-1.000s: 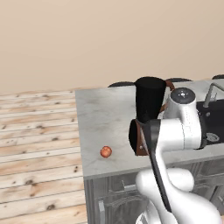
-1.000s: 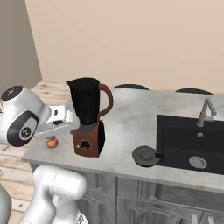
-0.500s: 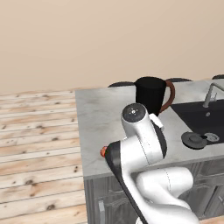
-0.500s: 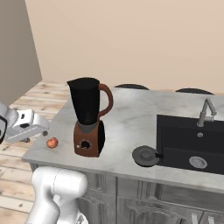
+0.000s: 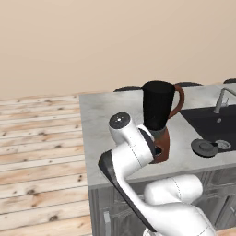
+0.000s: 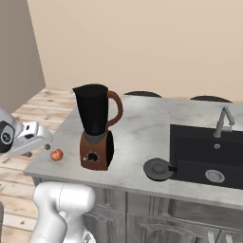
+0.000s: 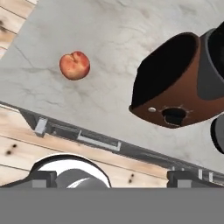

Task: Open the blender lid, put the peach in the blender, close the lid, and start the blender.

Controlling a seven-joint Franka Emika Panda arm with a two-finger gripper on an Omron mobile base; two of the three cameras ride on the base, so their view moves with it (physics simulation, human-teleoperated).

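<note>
Peach (image 6: 56, 154) lay on the table (image 6: 137, 137) left of the blender (image 6: 96, 127), just right of the hand (image 6: 37, 140), whose opening I couldn't tell.

Gripper (image 6: 46, 146) now nearer peach (image 6: 57, 154), seemingly

The tall dark-jarred blender with reddish-brown base (image 6: 96, 127) stands upright, open on top. The round dark grey lid (image 6: 158, 168) lies beside it. The small orange-red peach (image 7: 75, 65) lies ahead of the gripper (image 7: 109, 177).
</note>
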